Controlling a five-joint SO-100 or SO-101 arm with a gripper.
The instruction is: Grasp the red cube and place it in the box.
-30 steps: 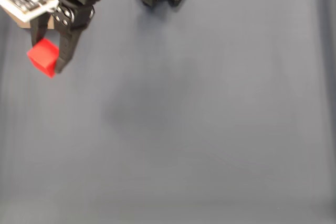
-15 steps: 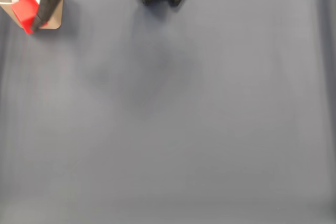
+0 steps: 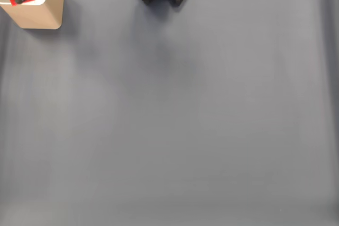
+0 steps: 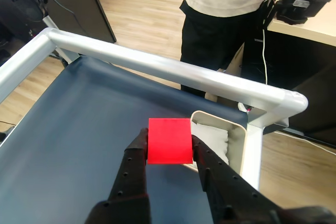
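Wrist view, bench: dark blue-grey surface with a silver rail along its far edge
Fingers: black, clamped on either side of the red cube
Red cube: held off the bench, at the near left rim of the box
Box: open-topped, white filling inside, at the bench corner
Person: standing beyond the rail
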